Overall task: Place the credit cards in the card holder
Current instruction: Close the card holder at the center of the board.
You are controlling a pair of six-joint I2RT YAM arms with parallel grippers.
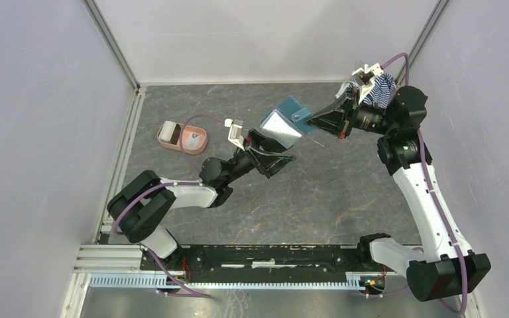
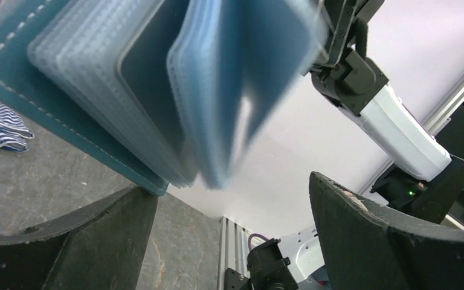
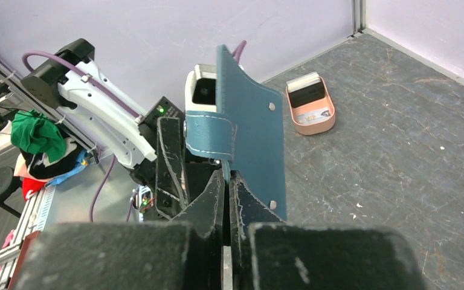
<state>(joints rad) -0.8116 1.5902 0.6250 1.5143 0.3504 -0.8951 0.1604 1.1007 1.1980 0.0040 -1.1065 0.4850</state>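
You have one card holder (image 1: 283,123) on record. One salmon-pink tray (image 3: 315,129) sits on the single counter (image 1: 318,199). In that tray you can count two credit cards (image 3: 308,95) with confidence, one whitish and one dark. A third pale printed piece lies beside them, and you cannot tell whether it is a card. One striped cloth (image 1: 379,90) is noted. Your rig shows two arms and two hands, the left hand (image 1: 280,154) and the right hand (image 1: 318,123). The holder's clear sleeves are too blurred to count.
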